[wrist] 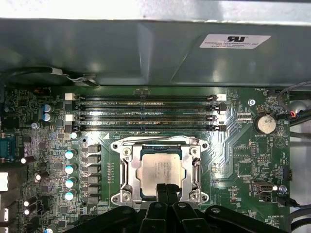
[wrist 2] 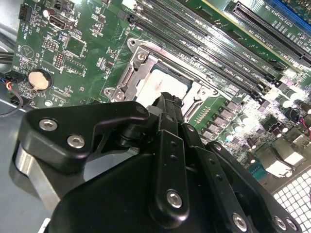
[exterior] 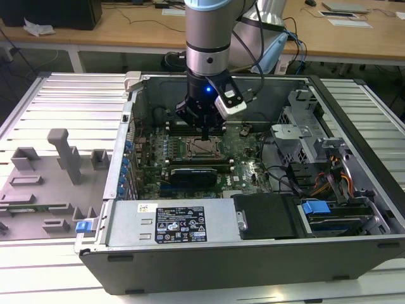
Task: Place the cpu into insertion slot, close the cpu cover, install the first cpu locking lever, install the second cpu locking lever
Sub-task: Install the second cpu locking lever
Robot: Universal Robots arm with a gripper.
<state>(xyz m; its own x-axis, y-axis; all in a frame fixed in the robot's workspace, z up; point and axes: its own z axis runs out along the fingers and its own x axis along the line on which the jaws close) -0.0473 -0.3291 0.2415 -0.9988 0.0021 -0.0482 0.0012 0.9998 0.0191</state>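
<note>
The small flat square cpu with its silvery-grey metal top [wrist: 162, 171] is seen seated in the square, silver-rimmed insertion slot [wrist: 125, 171] on the green motherboard [wrist: 243, 145], with the thin silver cpu cover frame [wrist: 195, 167] lying over it. The black pincer [wrist: 167, 188] is held closed, empty, its tips at the socket's edge. The lever step is judged in hand; a precise push on a thin wire lever is called for.

Cpu [wrist: 161, 169]: dull brushed metal top. Cpu cover [wrist: 125, 167]: bright bare metal. Motherboard [wrist: 243, 160]: glossy green. Gripper [wrist 2: 167, 100]: matt black, screws shiny.
</note>
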